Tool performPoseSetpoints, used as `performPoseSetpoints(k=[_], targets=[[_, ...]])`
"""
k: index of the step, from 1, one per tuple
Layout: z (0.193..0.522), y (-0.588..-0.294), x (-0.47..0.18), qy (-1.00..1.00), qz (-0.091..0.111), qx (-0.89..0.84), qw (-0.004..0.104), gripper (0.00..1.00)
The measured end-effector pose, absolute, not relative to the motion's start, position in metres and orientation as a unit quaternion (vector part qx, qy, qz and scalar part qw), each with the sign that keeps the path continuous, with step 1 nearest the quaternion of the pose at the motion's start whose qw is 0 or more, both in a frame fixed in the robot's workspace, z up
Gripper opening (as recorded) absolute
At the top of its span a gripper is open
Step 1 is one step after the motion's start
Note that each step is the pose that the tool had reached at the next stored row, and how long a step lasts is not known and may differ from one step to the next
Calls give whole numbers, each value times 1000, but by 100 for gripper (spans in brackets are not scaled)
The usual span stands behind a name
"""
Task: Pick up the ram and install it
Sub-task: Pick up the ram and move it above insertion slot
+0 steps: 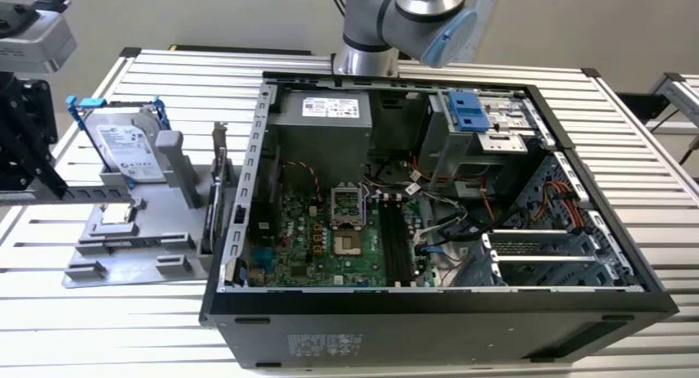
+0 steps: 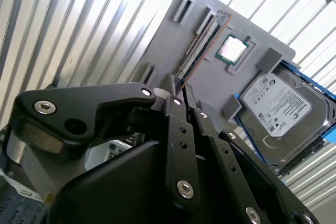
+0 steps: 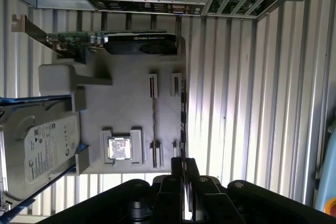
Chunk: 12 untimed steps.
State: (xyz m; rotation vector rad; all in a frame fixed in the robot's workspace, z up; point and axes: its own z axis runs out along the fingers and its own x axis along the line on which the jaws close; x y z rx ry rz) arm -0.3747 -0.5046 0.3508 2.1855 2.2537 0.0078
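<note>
The ram (image 2: 202, 40) is a long thin dark strip held in my gripper above the grey holder tray (image 2: 173, 51). It also appears as a dark line (image 3: 182, 114) in the first wrist view. My gripper (image 2: 180, 94) hovers above the tray, gripping the ram by its end. Its two black fingers (image 3: 175, 171) stand almost together with a thin slit between them and the ram held in it. The black motherboard slots (image 1: 395, 239) lie inside the open computer case.
On the tray sit a square silver processor chip (image 2: 232, 50), a silver hard drive in a blue frame (image 2: 278, 108) and an upright graphics card (image 3: 131, 43). The open computer case (image 1: 437, 304) lies at the exterior view's right of the tray (image 1: 120, 259), on a ribbed metal table (image 1: 87, 337).
</note>
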Motion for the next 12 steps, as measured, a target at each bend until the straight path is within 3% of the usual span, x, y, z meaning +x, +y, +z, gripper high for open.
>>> performPoseSetpoints(k=[12], targets=[[357, -505, -376, 718, 3, 696, 1, 0]])
